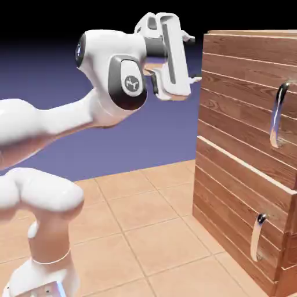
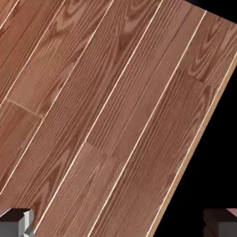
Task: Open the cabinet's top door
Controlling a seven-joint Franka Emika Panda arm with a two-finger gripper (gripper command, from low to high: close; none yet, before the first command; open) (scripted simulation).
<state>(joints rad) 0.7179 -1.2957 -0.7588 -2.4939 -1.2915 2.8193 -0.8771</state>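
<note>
At the left of the exterior view my arm point(image 1: 52, 133) rose from its base and bent over toward the right, carrying the jaws point(image 1: 194, 58) high, level with the upper planks of the cabinet point(image 1: 232, 185). They sat just beside the cabinet's near edge, and I could not tell whether they touched the wood. In the hand view the finger tips point(image 2: 16, 222) showed at the two bottom corners, far apart, with nothing between them but planks: spread wide and holding nothing. Further right, the top door point(image 1: 243, 98) lay flush with the cabinet front, as far as I could judge. Its long silver handle point(image 1: 278, 114) stood well to the right of the jaws, ungrasped. I judged the task barely begun: the approach was under way, while reaching the handle, gripping it and pulling the door out all remained.
</note>
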